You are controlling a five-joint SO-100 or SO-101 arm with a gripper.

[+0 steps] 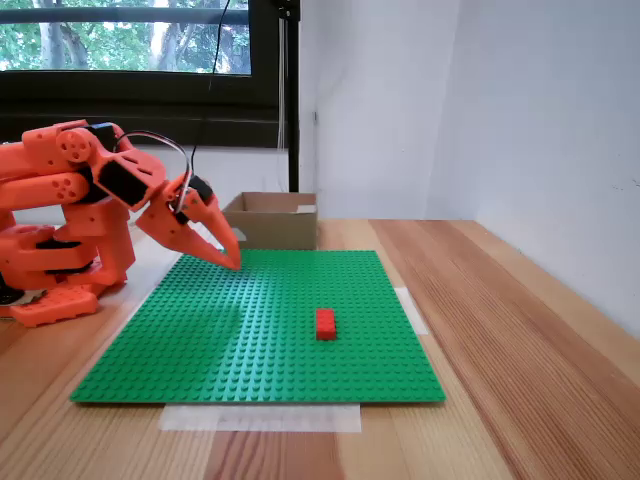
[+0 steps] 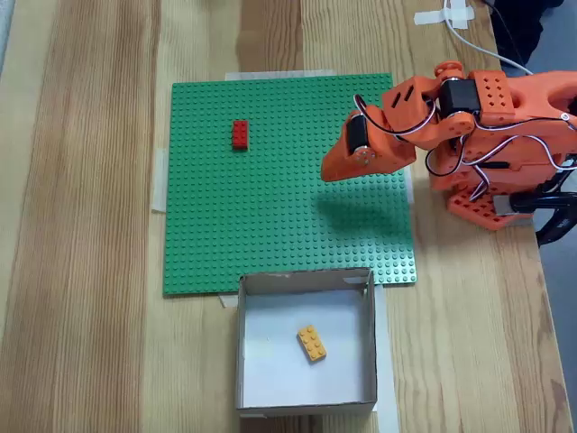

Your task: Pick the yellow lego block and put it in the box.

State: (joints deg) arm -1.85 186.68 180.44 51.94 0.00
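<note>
Fingers of the gripper [image 1: 232,260] sit pressed together, holding nothing, tips just above the green baseplate [image 1: 260,330]. Beyond the baseplate's edge, the yellow lego block [image 2: 312,344] lies inside the box [image 2: 365,311].

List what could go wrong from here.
The yellow lego block already lies in the box, so the remaining risks look small. The claw points down close over the green baseplate; dipping could scrape its studs. A sweep across the plate might knock the red brick.
</note>
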